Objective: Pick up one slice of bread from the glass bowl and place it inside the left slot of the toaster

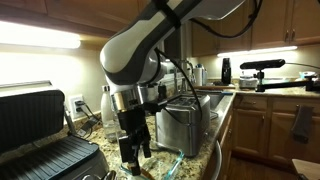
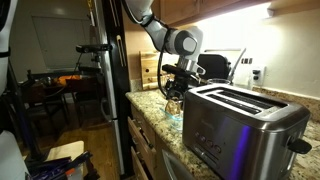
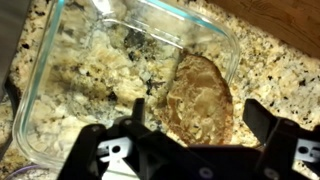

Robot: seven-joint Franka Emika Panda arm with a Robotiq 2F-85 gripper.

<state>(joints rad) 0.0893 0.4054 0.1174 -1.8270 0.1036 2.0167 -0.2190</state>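
In the wrist view the glass bowl [image 3: 215, 35] sits on the speckled granite counter with one tan-brown slice of bread [image 3: 200, 98] leaning against the side in its right part. My gripper [image 3: 198, 128] is open, its two black fingers straddling the slice just above it, nothing held. In an exterior view the gripper [image 1: 134, 148] hangs low over the bowl [image 1: 170, 155], next to the stainless-steel toaster [image 1: 183, 122]. The toaster [image 2: 245, 125] fills the foreground in an exterior view, its slots on top, with the gripper [image 2: 172, 92] beyond it.
A black contact grill [image 1: 40, 135] stands open close beside the arm. Cabinets hang above the counter. The clear glass bowl [image 2: 173, 108] stands under the gripper area. A refrigerator [image 2: 105, 80] stands at the counter's end.
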